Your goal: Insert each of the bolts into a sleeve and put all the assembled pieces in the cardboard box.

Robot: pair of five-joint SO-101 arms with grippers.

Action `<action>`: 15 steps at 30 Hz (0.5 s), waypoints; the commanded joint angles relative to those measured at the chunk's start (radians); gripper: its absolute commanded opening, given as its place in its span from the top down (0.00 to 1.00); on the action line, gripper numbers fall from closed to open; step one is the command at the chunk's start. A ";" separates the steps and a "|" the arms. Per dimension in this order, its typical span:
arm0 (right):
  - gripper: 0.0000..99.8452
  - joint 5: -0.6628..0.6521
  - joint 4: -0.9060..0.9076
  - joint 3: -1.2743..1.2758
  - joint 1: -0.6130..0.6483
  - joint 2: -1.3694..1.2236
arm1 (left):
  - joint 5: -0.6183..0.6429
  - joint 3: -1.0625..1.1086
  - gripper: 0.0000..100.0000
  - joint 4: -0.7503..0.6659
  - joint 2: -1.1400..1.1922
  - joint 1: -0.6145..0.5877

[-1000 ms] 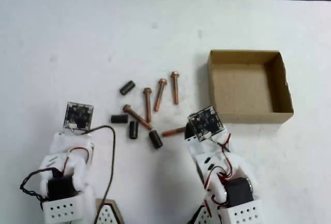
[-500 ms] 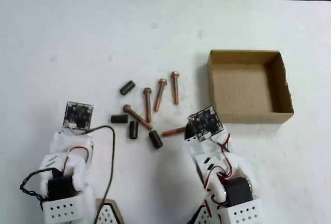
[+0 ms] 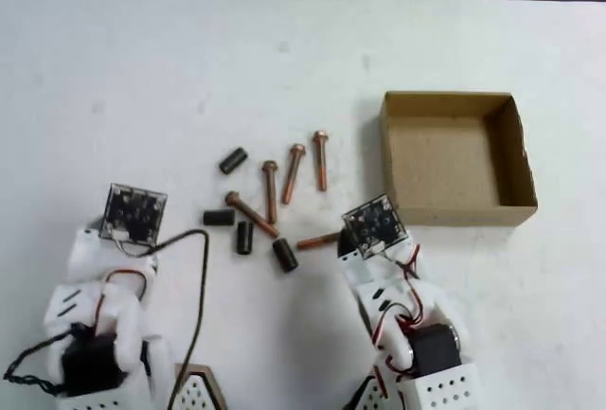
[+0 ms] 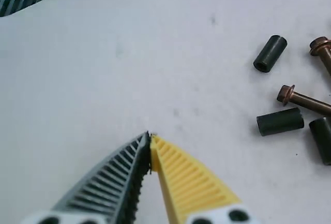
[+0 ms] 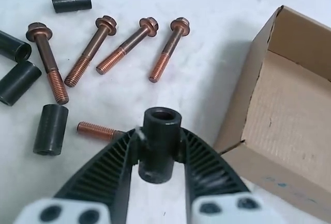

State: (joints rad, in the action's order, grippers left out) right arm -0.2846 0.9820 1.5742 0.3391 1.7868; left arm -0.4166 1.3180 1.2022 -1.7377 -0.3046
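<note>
bolts (image 3: 294,173): five, copper, lying loose
sleeves (image 3: 244,237): black, four among bolts
held sleeve (image 5: 160,144): upright in right claw (image 5: 159,134)
cardboard box (image 3: 457,209): open-topped

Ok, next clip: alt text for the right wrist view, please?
The right gripper is shut on a black sleeve over the white table. Beyond it lie five copper bolts and four loose black sleeves, beside an open cardboard box.
</note>
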 commanded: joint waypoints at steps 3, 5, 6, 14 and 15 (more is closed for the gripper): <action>0.98 0.003 -0.001 -0.012 0.015 0.013 | -0.025 -0.261 0.98 0.003 0.358 -0.004; 0.98 0.003 -0.001 -0.012 0.012 0.013 | -0.025 -0.353 0.98 0.008 0.532 0.030; 0.98 0.003 -0.001 -0.012 0.012 0.013 | -0.023 -0.397 0.98 0.011 0.615 0.056; 0.98 0.003 -0.001 -0.011 0.008 0.015 | 0.009 -0.736 0.98 0.084 1.201 0.312; 0.98 0.005 -0.001 -0.011 0.008 0.015 | 0.048 -0.779 0.98 0.087 1.259 0.334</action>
State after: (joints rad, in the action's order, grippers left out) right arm -0.2846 0.9820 1.5758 0.3498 1.7868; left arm -0.4289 0.6905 1.2666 -0.6529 -0.0468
